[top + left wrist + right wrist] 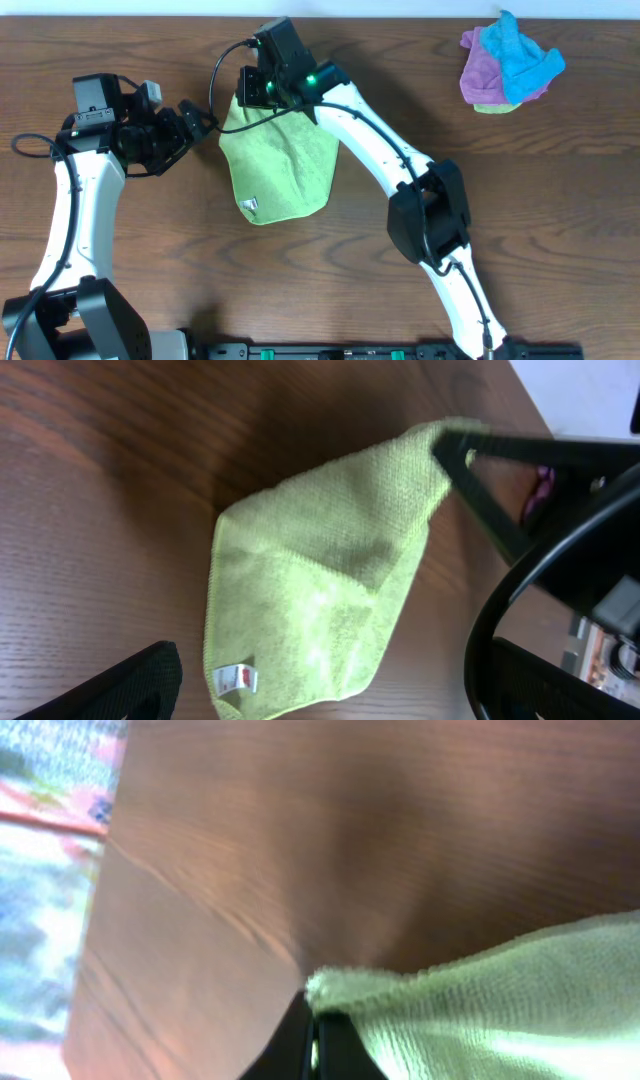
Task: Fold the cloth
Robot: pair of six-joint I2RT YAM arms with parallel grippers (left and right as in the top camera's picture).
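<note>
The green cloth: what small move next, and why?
Probably the right end effector, shut on a far corner of the cloth, should carry it toward the near edge with the white tag. The rest lies on the table, and the left end effector stands open, empty.

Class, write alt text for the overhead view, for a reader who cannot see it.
A lime-green cloth lies on a wooden table, one corner pinched by the right gripper. The left gripper is open beside it; purple and blue cloths sit bunched apart.

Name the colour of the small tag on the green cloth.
White; the tag on the cloth shows best in the left wrist view.
</note>
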